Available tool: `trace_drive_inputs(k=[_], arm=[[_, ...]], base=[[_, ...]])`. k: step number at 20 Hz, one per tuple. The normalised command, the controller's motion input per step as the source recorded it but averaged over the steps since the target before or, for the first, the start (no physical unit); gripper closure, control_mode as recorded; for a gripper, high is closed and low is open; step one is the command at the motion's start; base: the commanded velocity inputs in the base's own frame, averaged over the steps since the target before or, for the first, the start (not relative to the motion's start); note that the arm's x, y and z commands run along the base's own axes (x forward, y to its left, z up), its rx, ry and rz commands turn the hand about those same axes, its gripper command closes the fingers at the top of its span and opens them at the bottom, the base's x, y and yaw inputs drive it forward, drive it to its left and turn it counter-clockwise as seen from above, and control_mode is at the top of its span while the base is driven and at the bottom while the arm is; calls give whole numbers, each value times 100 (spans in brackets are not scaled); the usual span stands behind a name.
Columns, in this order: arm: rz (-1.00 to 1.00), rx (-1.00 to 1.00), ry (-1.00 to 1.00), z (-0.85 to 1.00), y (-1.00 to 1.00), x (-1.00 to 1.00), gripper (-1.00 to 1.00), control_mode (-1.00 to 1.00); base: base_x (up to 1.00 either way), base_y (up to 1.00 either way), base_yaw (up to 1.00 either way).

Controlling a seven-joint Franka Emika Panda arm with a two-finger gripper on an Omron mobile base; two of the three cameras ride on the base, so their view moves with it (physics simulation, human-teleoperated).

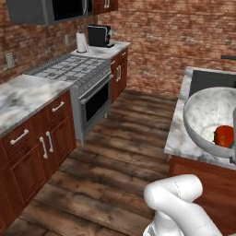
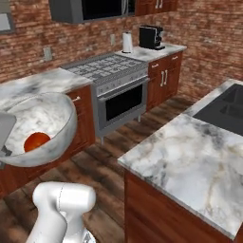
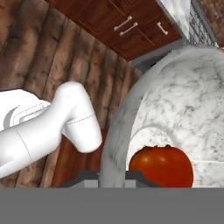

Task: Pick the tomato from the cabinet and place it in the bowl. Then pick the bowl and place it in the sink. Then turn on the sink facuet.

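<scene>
In the left base view the bowl [image 1: 205,115] sits at the right edge of the frame, tilted so its marbled inside faces the camera, with the tomato [image 1: 224,136] low in it near the right border. Behind the bowl, at upper right, a dark strip of the sink [image 1: 209,80] shows in the grey marble island counter [image 1: 177,133]. The stove [image 1: 78,73] is at upper centre-left, with a coffee machine [image 1: 99,35] and a paper towel roll [image 1: 81,42] beyond it on the far counter. The white arm's elbow fills the lower right.

In the right base view the bowl [image 2: 47,123] is at the left edge, mid-height, tipped toward the camera and raised off any counter, over the wood floor in front of the low cupboards. The tomato [image 2: 36,141] lies in its lower left part. A grey piece of the hand overlaps the bowl's left rim at the frame border. The sink [image 2: 225,111] is a black rectangle at the right edge, well apart from the bowl, set in the island counter [image 2: 185,156].

In the hand view the bowl [image 3: 175,100] takes up the right half, its thick rim curving down to the bottom centre, where the gripper [image 3: 113,177] pinches that rim between narrow jaws, one finger on each side of the wall. The tomato [image 3: 161,166] rests inside the bowl just right of the held rim, at lower centre-right
</scene>
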Motion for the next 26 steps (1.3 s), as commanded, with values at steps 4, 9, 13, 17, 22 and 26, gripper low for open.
trace_drive_inputs(k=[4, 9, 13, 17, 22, 26], arm=[[0, 0, 0, 0, 0, 0, 100, 100], [0, 0, 0, 0, 0, 0, 100, 100], [0, 0, 0, 0, 0, 0, 100, 100], [0, 0, 0, 0, 0, 0, 100, 100], [0, 0, 0, 0, 0, 0, 100, 100], [0, 0, 0, 0, 0, 0, 100, 100]], base=[[13, 53, -45], [32, 89, -34], [25, 100, -25], [51, 54, -30], [80, 17, -31], [96, 46, -26]])
